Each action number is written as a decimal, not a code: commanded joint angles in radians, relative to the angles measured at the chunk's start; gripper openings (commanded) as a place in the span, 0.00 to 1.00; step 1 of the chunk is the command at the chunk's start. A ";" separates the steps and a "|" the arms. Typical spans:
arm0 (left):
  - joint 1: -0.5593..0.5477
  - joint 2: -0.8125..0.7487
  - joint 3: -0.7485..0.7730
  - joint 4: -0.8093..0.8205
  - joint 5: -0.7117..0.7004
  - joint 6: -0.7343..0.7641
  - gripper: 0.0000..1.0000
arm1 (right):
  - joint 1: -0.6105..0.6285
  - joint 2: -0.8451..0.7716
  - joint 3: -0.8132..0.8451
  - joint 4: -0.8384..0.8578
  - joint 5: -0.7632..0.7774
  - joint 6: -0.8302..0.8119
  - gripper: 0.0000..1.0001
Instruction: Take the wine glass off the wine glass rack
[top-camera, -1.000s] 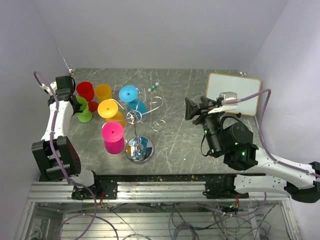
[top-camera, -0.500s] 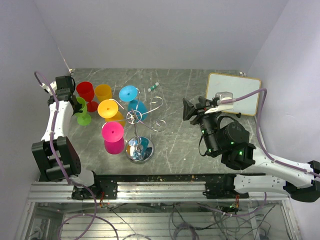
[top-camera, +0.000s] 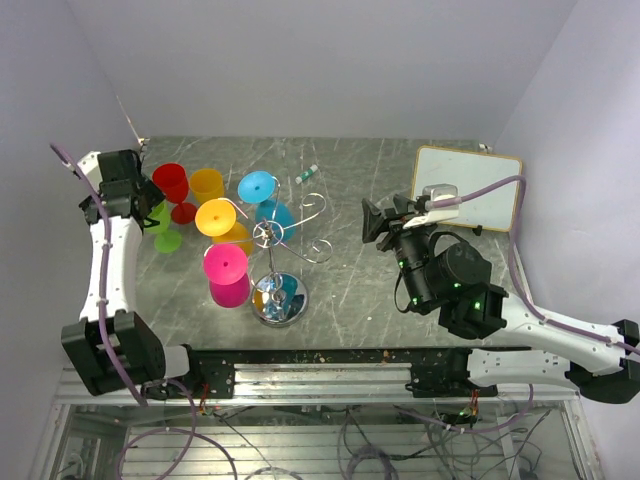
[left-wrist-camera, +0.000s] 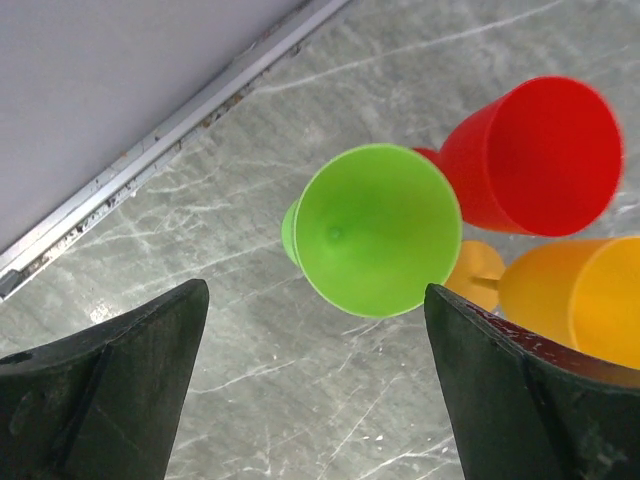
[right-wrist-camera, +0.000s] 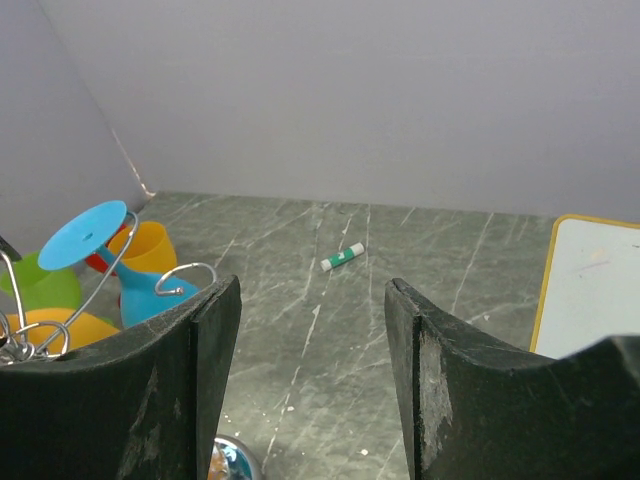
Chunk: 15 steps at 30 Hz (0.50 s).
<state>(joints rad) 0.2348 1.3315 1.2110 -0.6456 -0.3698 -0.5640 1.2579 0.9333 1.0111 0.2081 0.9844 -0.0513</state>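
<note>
Where the grey marble tabletop (top-camera: 360, 290) nears its near edge, left of centre, the wine glass rack (top-camera: 280, 298) stands on its mirrored base. Three glasses hang upside down from its curled arms: a blue wine glass (top-camera: 262, 192) on the far side, a yellow wine glass (top-camera: 220, 220) toward the left edge, and a pink wine glass (top-camera: 227, 270) closest to the near edge. Toward the far left corner a red glass (left-wrist-camera: 530, 160), an orange glass (left-wrist-camera: 575, 300) and a green glass (left-wrist-camera: 375, 230) stand upright, close together. My left claw (left-wrist-camera: 315, 292) hovers above the green one, fingers spread wide and touching nothing. My right claw (right-wrist-camera: 310, 290) hangs on the rack's right, well apart from it, fingers parted and empty. A small green and white stick (right-wrist-camera: 342, 257) lies near the far edge, and a whiteboard (top-camera: 468, 185) lies in the far right corner.
</note>
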 joint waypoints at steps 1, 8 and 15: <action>0.009 -0.103 -0.027 0.082 0.011 0.044 1.00 | -0.003 0.004 0.014 -0.032 0.017 0.013 0.60; 0.010 -0.268 -0.091 0.197 0.094 0.099 1.00 | -0.002 0.039 0.076 -0.125 -0.023 -0.022 0.98; 0.010 -0.330 -0.117 0.233 0.136 0.103 1.00 | -0.002 0.081 0.172 -0.216 -0.180 -0.107 1.00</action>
<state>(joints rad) 0.2359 1.0084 1.1007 -0.4793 -0.2871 -0.4774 1.2575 0.9947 1.0977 0.0647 0.9138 -0.0944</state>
